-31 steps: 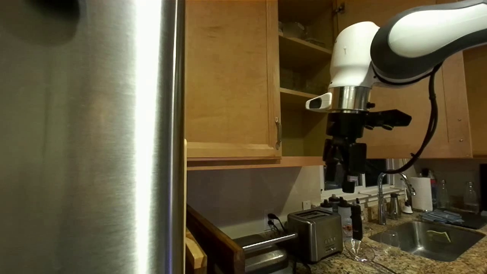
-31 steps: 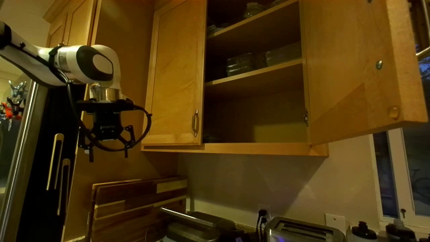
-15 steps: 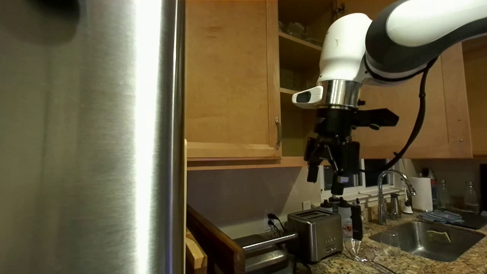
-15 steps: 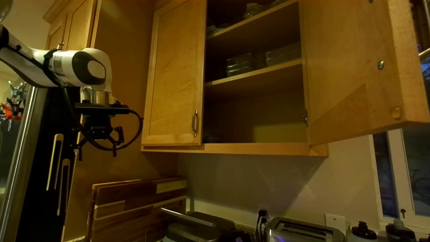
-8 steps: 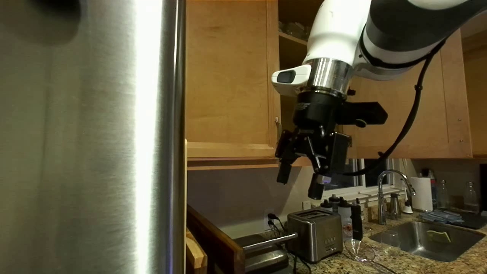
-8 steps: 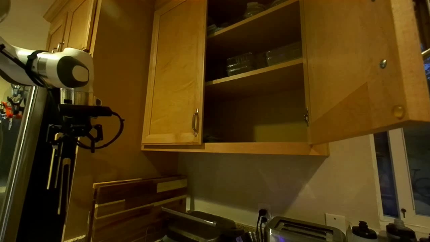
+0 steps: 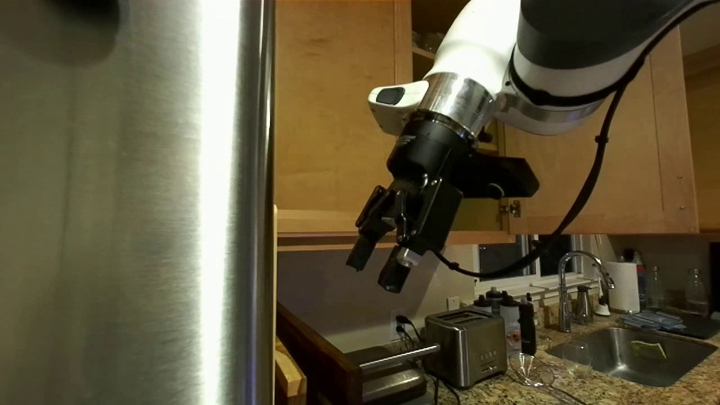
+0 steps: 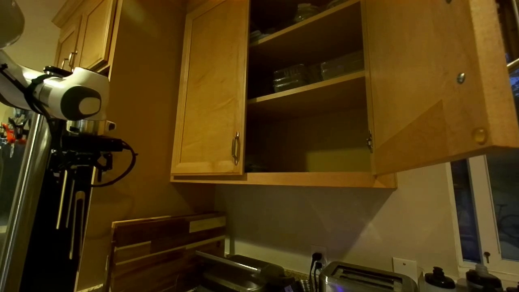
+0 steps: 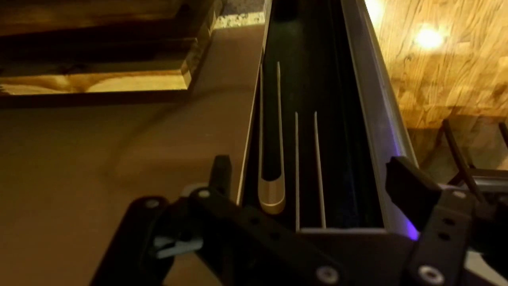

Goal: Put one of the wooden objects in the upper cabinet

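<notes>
Well apart from the pincer (image 7: pixel 374 273), the upper cabinet (image 8: pixel 308 179) already has one door (image 8: pixel 421 89) open. The spread jaws hold nothing; two tong-like wooden objects (image 9: pixel 272 192) hang ahead of them, so grasping, carrying and shelving one seem left.

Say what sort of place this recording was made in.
A kitchen, probably in a home: the exterior views show a metal sink, a two-slot-style toaster, and an upper cabinet standing open on one side.

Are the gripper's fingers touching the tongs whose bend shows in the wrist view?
Apart: the wrist view shows plain gaps between the tongs and both spread fingers.
</notes>
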`<action>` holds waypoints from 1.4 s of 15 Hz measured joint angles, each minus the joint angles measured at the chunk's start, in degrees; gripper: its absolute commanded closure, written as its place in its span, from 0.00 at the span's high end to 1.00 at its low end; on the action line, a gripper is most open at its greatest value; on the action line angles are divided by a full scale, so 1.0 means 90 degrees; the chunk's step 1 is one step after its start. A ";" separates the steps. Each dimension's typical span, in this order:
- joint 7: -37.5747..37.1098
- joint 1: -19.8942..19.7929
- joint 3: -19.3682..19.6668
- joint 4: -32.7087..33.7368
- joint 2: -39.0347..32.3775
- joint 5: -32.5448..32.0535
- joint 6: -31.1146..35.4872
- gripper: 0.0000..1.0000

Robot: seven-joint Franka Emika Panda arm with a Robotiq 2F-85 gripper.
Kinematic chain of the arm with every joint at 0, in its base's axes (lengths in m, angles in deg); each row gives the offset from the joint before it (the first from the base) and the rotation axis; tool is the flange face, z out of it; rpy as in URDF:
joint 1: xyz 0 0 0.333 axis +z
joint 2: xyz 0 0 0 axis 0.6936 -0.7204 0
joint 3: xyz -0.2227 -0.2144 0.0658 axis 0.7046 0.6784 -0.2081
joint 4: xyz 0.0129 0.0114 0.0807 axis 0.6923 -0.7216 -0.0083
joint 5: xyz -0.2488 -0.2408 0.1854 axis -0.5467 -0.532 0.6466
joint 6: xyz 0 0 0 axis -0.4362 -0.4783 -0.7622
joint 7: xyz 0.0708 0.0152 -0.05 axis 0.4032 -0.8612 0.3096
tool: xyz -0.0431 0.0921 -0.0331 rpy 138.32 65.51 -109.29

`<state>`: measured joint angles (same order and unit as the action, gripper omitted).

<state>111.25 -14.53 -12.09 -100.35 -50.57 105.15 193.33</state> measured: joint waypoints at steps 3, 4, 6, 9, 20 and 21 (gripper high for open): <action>0.0025 0.0067 -0.0002 0.0022 -0.0030 0.0190 0.0078 1.00; 0.0025 0.0065 -0.0001 0.0022 -0.0038 0.0189 0.0077 1.00; 0.0025 0.0064 0.0000 0.0022 -0.0055 0.0189 0.0077 1.00; 0.0025 0.0064 0.0000 0.0022 -0.0065 0.0189 0.0077 1.00; 0.0257 0.0310 0.0022 0.0037 -0.0080 0.1014 0.0767 1.00; 0.0328 0.0368 0.0027 0.0037 -0.0092 0.1167 0.0954 1.00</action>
<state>114.20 -11.21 -11.85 -100.02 -51.40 115.65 201.92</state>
